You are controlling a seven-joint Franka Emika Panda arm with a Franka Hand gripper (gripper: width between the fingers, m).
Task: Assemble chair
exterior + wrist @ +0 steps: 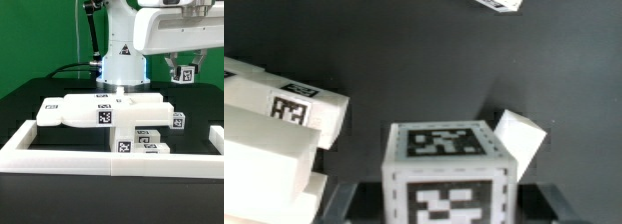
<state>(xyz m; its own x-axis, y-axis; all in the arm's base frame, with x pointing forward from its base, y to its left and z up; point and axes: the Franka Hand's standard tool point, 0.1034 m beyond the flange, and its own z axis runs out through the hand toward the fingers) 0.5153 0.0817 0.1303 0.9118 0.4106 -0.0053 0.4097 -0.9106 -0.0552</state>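
My gripper (184, 72) hangs high at the exterior view's right, shut on a small white tagged chair piece (185, 73). In the wrist view that chair piece (445, 160) fills the space between the dark fingers (354, 200), its tags facing the camera. The rest of the chair parts lie on the black table: a flat slab with attached blocks (95, 108), a post (123, 130) and tagged pieces (152, 140) beside it. Some of these white parts show in the wrist view (278, 110).
A long low white border wall (110, 160) runs along the table's front and sides. The robot base (120, 65) stands behind the parts. A small white tagged bit (494, 5) shows at the wrist view's edge.
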